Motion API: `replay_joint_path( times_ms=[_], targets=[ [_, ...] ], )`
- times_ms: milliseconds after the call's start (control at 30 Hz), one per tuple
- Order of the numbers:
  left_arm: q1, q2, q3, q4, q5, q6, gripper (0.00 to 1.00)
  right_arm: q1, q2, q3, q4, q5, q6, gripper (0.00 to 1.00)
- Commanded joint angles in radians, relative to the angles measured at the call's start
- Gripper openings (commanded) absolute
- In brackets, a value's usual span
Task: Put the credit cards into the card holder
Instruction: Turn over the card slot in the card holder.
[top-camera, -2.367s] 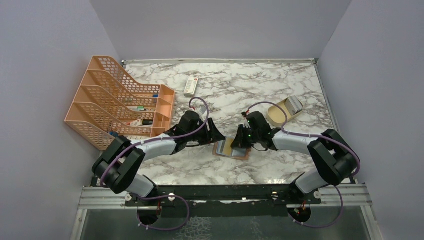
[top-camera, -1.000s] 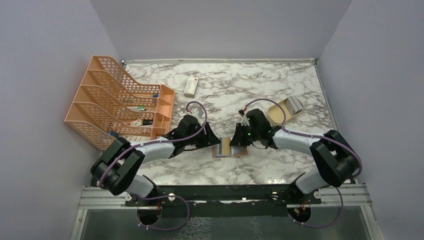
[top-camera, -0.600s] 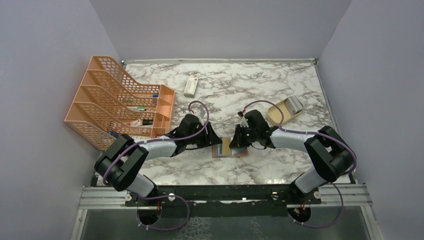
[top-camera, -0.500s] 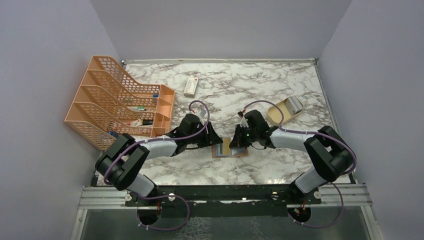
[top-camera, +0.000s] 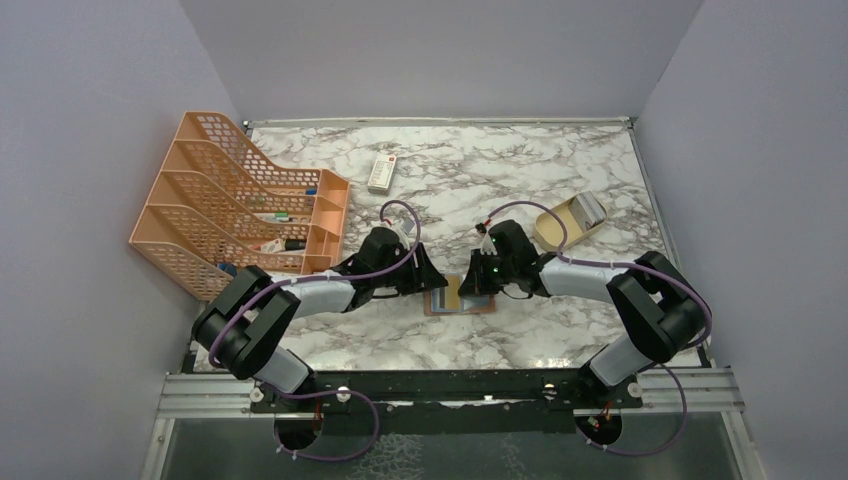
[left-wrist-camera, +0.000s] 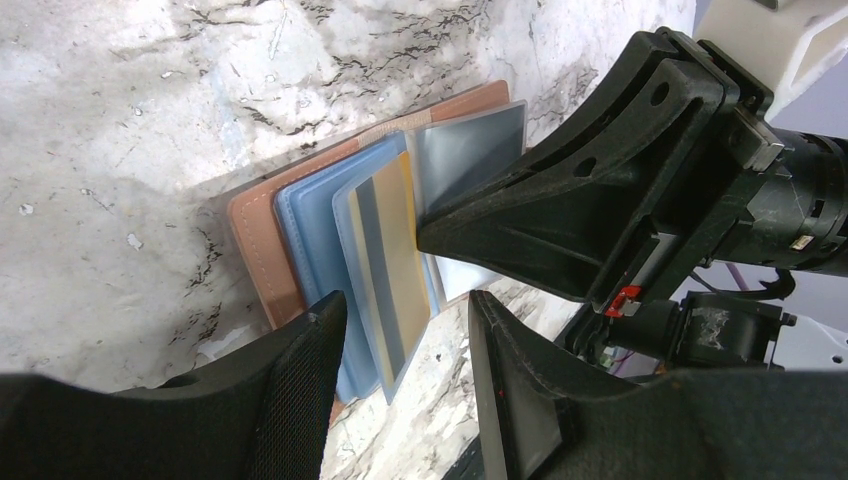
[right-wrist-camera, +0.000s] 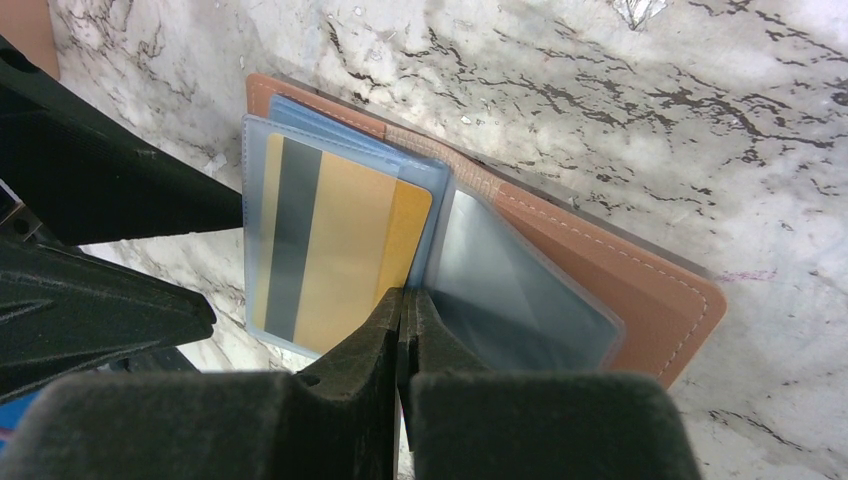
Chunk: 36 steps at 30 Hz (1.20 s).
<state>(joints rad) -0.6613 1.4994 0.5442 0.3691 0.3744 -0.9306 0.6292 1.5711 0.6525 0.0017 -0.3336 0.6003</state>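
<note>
Closing over the last second, the right fingers (right-wrist-camera: 355, 370) now press shut against the edge of the gold card (right-wrist-camera: 345, 250). The left fingers (left-wrist-camera: 295, 390) hang half-spread, empty, over the open card holder (right-wrist-camera: 620, 270) on the counter (right-wrist-camera: 700, 120). That card looks nearly seated; others likely remain.

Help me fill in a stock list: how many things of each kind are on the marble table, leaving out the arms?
File rack: 1
Small white carton: 1
Box: 1, its contents too small to count
Card holder: 1
Gold card, in a sleeve of the holder: 1
Total: 5
</note>
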Motion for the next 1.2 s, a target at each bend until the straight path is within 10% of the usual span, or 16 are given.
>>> replay_joint_path(
  times_ms=[0,800,1167],
  targets=[
    [-0.001,0.001,0.02,0.036,0.025,-0.005,0.5,0.005,0.022,-0.028,0.01,0.028,0.006,0.01],
    [-0.003,0.119,0.077,0.1,0.11,-0.062,0.19,0.006,-0.063,-0.027,0.028,0.028,0.007,0.14],
    [-0.001,0.146,0.271,-0.353,-0.011,0.141,0.06,0.006,-0.248,-0.007,-0.131,0.186,-0.049,0.26]
  ],
)
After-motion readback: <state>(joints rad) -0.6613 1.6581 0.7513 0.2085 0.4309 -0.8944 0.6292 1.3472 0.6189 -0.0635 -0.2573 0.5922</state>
